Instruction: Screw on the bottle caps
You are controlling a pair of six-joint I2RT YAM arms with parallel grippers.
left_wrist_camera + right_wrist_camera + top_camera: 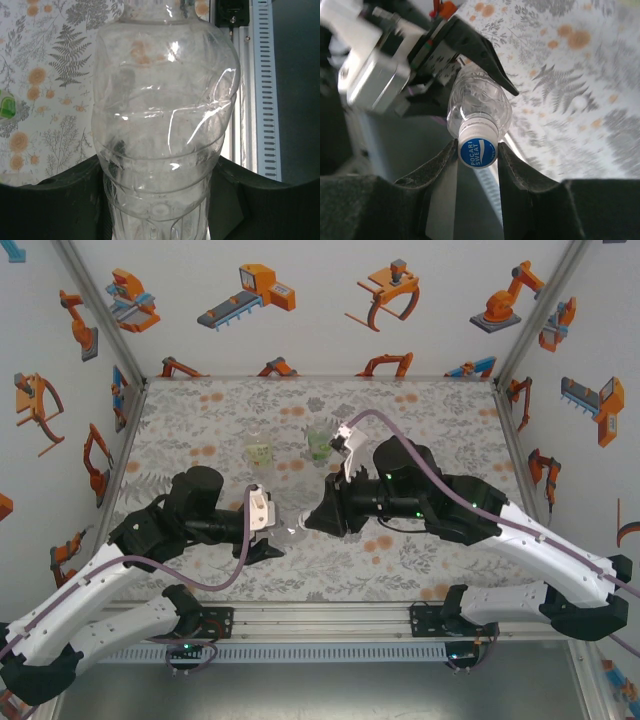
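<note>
Where the two arms meet over the near middle of the surface (430, 420), top view: colourless bottle (293, 528) lying sideways between left jaws and right jaws; pale yellow-green bottle (259, 453) and green bottle (318, 446) stand far, well apart from both arms.

Left wrist view: left jaws closed on the colourless bottle's body, one finger each side.

Right wrist view: right jaws pinched onto the cap (478, 150), white-sided and blue-topped, seated on the bottle's neck.

Risks, judged: the bottle may spin within the left jaws when the cap is turned, its wall being smooth; a tilted cap would cross-thread.

"POCARI SWEAT" on the blue-topped bottle cap (478, 151)
</note>
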